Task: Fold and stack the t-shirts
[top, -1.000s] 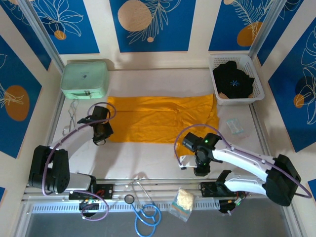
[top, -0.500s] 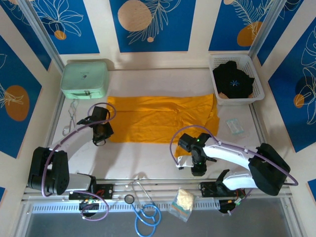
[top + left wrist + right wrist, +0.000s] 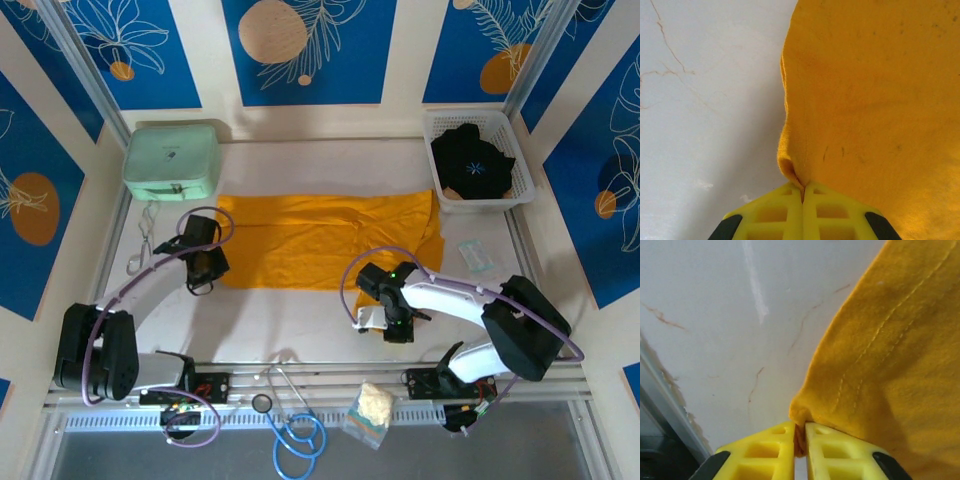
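The white tabletop point(image 3: 300, 320) carries the orange-yellow t-shirt point(image 3: 320, 245), spread flat as a wide band across its middle, long side running left to right. At the far right corner a white basket point(image 3: 520, 190) holds the black t-shirt point(image 3: 470, 160), bunched up with its light-blue starburst facing up. It is well apart from both tools. A mint-green case point(image 3: 172, 158) sits at the far left corner, just beyond the orange shirt's left end. A small pale packet point(image 3: 477, 257) lies on the tabletop just right of the shirt's near right corner.

The left tool point(image 3: 203, 272) is at the shirt's near left corner. In the left wrist view its yellow fingers point(image 3: 785, 215) are pressed together, and the left tool point(image 3: 803, 192) pinches a small fold of the shirt's edge point(image 3: 875, 100). The cloth spreads away ahead and to the right, with bare tabletop to the left.

The right tool point(image 3: 393, 322) sits on the near side of the shirt, below its right half; from above, the wrist hides the contact. In the right wrist view the right tool point(image 3: 800, 432) is closed on a hemmed corner of the orange cloth point(image 3: 900, 350). The cloth runs up and to the right from the fingertips, with marked white tabletop to the left.
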`<state>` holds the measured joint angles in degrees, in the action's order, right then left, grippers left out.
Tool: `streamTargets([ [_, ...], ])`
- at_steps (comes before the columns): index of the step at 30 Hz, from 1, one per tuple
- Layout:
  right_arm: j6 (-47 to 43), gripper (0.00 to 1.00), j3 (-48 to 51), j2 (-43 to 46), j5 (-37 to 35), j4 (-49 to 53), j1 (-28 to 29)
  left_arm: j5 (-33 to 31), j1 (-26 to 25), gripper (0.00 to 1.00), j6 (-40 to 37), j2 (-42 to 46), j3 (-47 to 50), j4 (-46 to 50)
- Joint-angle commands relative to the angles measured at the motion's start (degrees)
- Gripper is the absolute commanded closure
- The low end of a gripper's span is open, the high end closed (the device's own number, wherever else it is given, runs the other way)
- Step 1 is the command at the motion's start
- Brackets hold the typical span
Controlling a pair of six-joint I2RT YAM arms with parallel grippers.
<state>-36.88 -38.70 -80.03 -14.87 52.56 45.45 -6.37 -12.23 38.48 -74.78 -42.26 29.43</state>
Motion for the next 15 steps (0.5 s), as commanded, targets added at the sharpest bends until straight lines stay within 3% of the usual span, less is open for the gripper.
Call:
streamTargets([
  [1,0.01,0.99,0.15,1.07,1.0,-1.61,0.84,1.08,0.59,1.0,-0.39,1.25,0.85,0.94],
  [15,-1.58,1.0,-3.11,26.01,-3.94,12.92,-0.65,3.31,0.5,1.0,1.16,7.14,1.85,5.46],
])
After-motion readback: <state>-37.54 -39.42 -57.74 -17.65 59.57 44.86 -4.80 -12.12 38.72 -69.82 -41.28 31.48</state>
